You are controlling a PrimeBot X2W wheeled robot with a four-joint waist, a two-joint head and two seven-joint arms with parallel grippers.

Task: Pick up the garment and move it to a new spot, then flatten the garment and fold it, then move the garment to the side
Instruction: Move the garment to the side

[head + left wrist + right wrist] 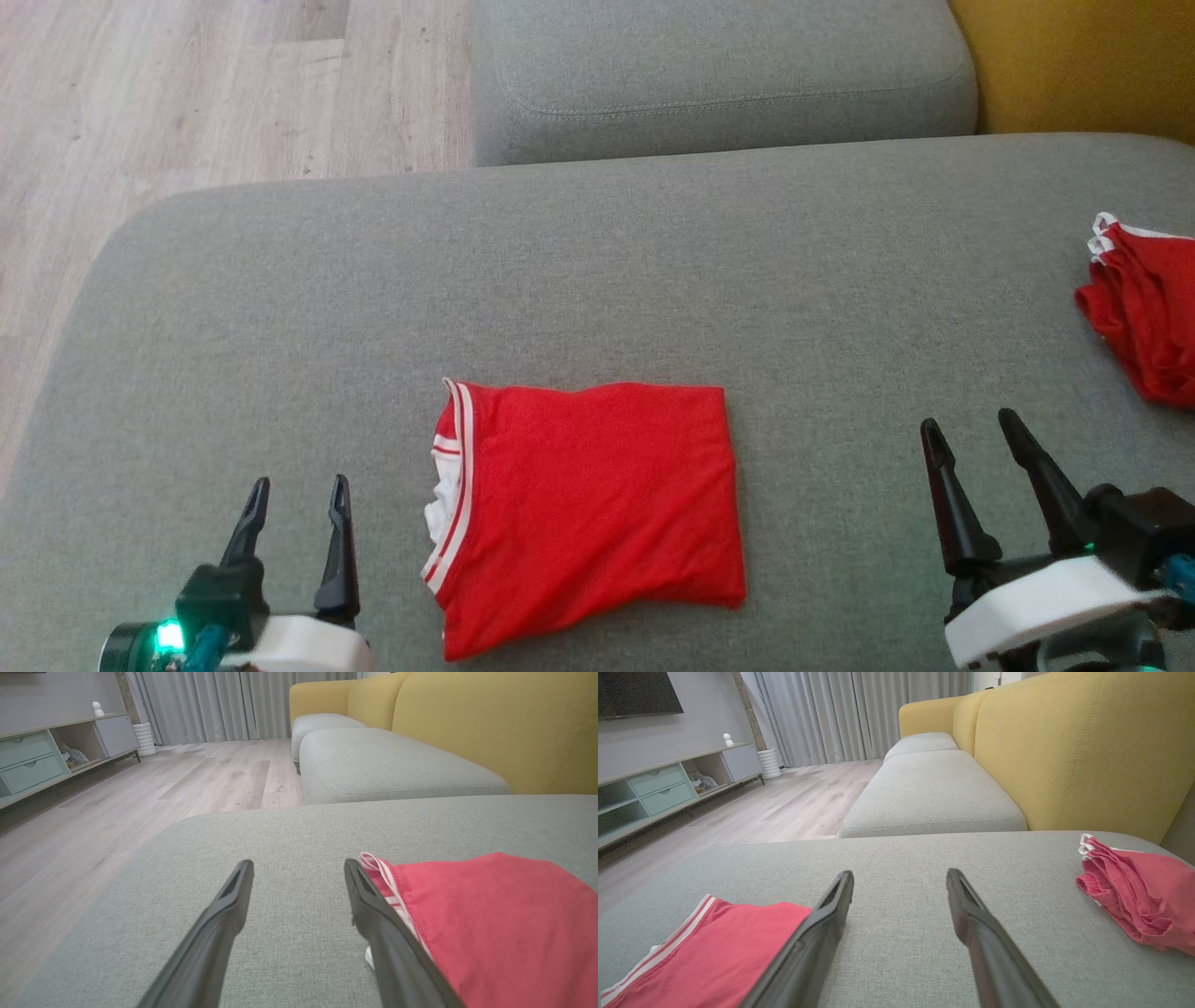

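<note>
On the grey sofa seat, in the head view, the garment lies folded into a rough rectangle near the front edge, between the two pincers. It is red, with a red-and-white striped band along its left side and a patch of white fabric showing at that opening. Its top surface is flat, with few creases. The left pincer stands just left of the garment, fingers spread, holding nothing. The right pincer stands well to the right of the garment, fingers also spread and empty. A second red cloth, bunched, lies at the right side and is cut off by the frame edge, so its type cannot be determined.

In the left wrist view, the left pincer is spread above bare seat fabric. The garment lies to the right, its striped band just beside the right-hand finger. That finger hides part of the band, so contact cannot be confirmed. The frame cuts off the garment at the right and the bottom.

In the right wrist view, the right pincer is spread over bare seat fabric. The garment is at lower left, partly hidden behind the left-hand finger and cut off at the bottom. The bunched cloth lies at the right, near the yellow backrest.
</note>
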